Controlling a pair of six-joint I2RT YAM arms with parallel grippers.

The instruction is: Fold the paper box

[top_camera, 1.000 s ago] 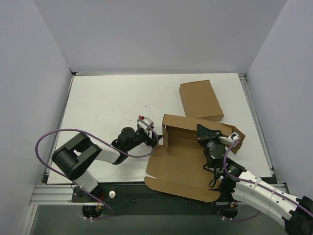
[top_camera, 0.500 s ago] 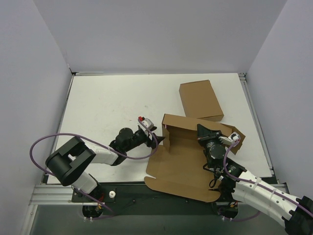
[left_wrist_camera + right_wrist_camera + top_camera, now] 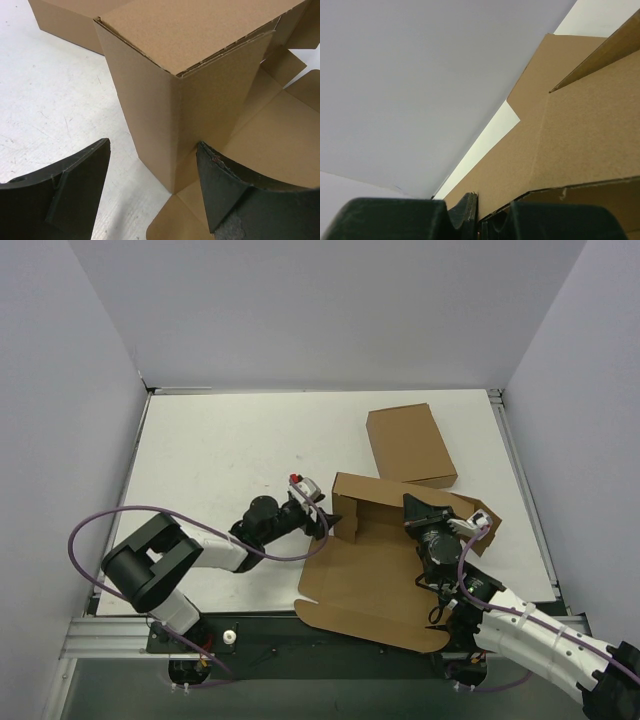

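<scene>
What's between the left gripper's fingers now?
An upright folded corner of the paper box stands between the open fingers of the left gripper, per the left wrist view; contact unclear.

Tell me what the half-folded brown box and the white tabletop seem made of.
Half-folded brown box: corrugated cardboard, matte kraft finish; fluting shows along its cut edge. White tabletop: hard, matte, faintly scuffed surface, perhaps laminate or painted board; can't tell which.
</scene>
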